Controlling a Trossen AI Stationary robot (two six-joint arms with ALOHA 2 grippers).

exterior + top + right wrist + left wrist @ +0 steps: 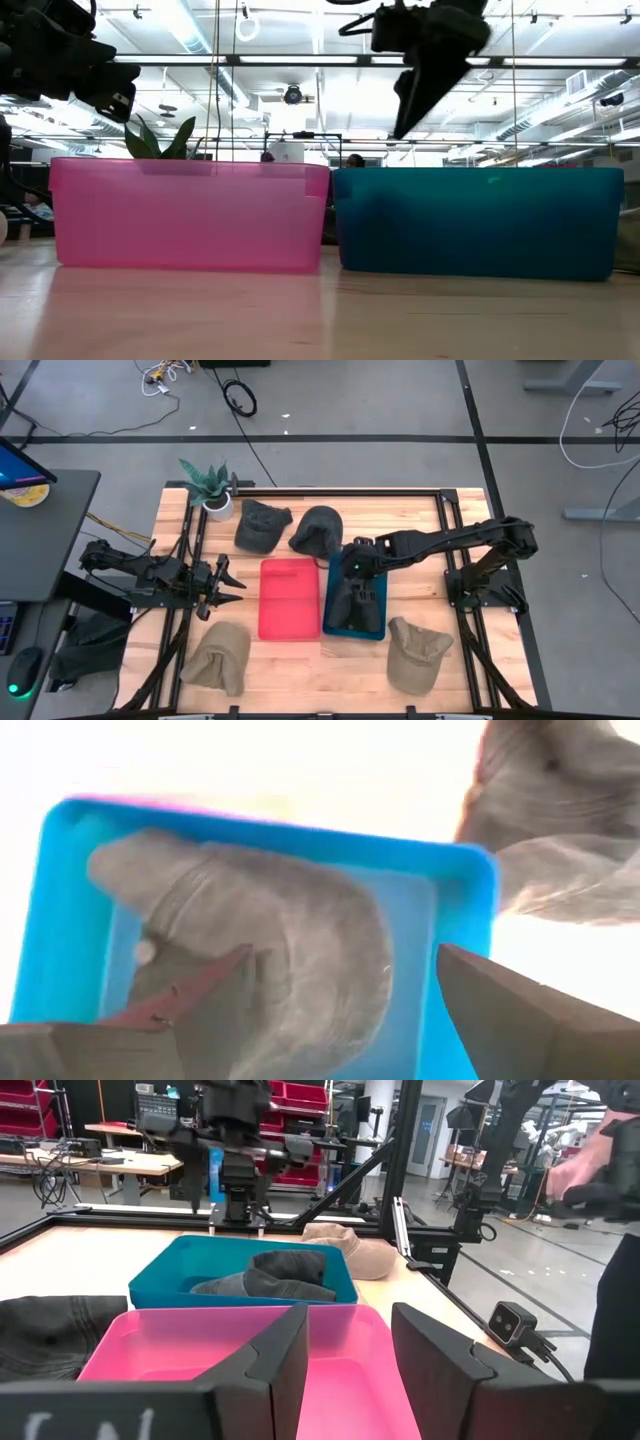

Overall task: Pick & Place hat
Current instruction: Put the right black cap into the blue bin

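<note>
While the high view shows the right gripper point(352, 565) hovering spread above the dark grey cloth hat point(357, 603) lying in the teal plastic bin point(329, 622) at centre frame, and the left gripper point(222, 586) waiting spread at left, the right wrist view shows that hat point(270, 960) below parted fingers point(520, 1010), suggesting placement is done and another hat comes next.

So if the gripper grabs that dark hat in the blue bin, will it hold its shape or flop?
Probably flop. The dark hat lies slumped and creased in the blue bin, so the crown looks like soft cloth. It will likely sag from wherever the right gripper pinches. It seems light and unlikely to slip; the fabric looks matte, not slick.
</note>
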